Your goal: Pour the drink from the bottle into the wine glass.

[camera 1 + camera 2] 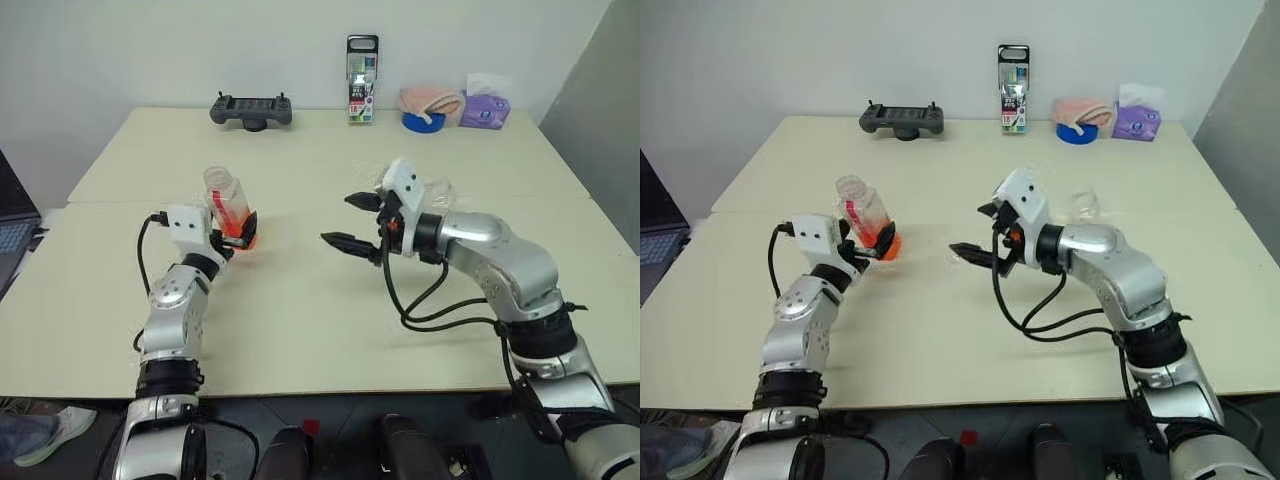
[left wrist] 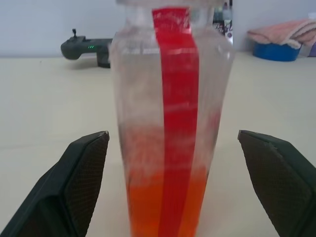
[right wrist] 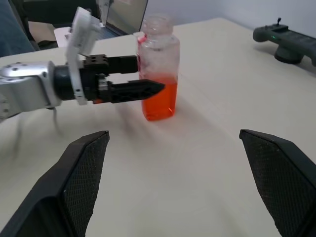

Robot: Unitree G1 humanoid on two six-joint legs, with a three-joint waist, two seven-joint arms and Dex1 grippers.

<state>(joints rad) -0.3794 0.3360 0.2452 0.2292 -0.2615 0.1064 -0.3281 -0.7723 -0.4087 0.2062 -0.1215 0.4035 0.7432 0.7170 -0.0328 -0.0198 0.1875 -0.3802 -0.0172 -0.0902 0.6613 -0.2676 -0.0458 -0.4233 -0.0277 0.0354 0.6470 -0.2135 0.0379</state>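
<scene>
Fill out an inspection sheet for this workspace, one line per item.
Surface: pale table with a seam running across it.
Job's things: bottle upright on the table, uncapped, orange drink only in its lower part; wine glass stands beside the right arm, looks empty.
Clutter: along the far edge, a black controller, a tall marker pack, a pink cloth on a blue bowl, a purple tissue pack.
Grippers: left gripper open, fingers either side of the bottle, not touching; right gripper open, holds nothing.
Cables: black cable loops on both forearms, clear of the bottle.
Surroundings: white wall; laptop at the left edge.
</scene>
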